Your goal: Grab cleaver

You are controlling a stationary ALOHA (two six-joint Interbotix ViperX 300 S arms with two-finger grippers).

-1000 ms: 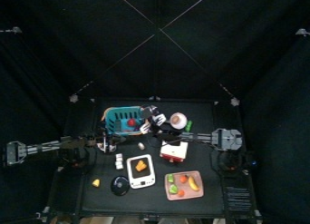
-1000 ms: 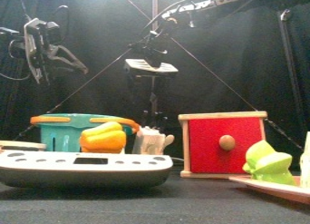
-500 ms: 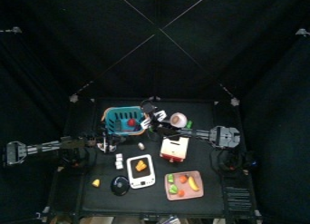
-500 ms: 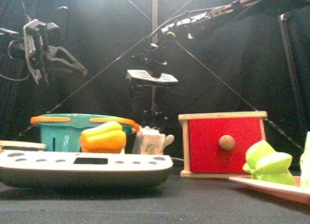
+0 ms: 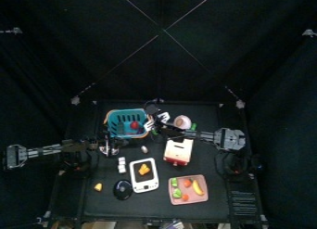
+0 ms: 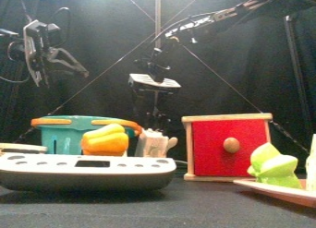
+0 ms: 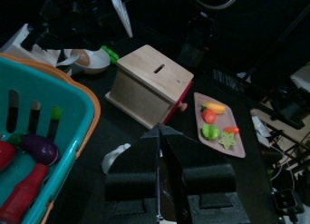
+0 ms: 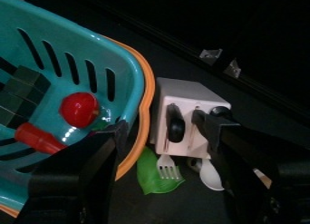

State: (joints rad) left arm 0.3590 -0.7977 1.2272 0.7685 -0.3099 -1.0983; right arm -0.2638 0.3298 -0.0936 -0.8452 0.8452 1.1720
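The right pincer (image 8: 164,128) is being held wide open with nothing between its 2 jaws, pointing down over the white box-shaped utensil holder (image 8: 194,99). That holder is lying directly beneath the pincer, and the teal slotted plastic basket with an orange rim (image 8: 72,55) is standing just beside it, on the side of 1 jaw.

The cleaver itself is not being shown plainly. A black rounded handle (image 8: 179,126) is sticking up out of the holder, right under the gap between the jaws, and this is being judged the likeliest part of the cleaver; its blade cannot be made out. A white plastic spoon (image 8: 208,176) is sticking out of the holder, and a green plastic piece (image 8: 148,173) is lying on the worktop close below the pincer, beside the holder.

The left pincer (image 7: 161,141) is being kept fully closed and empty, raised well away from the holder, over the worktop near the pale wooden box (image 7: 151,82).

By this showing, only the approach is done: the pincer is lined up over the holder. The lowering, the closing on the handle and the lifting out are all being judged as left to do.
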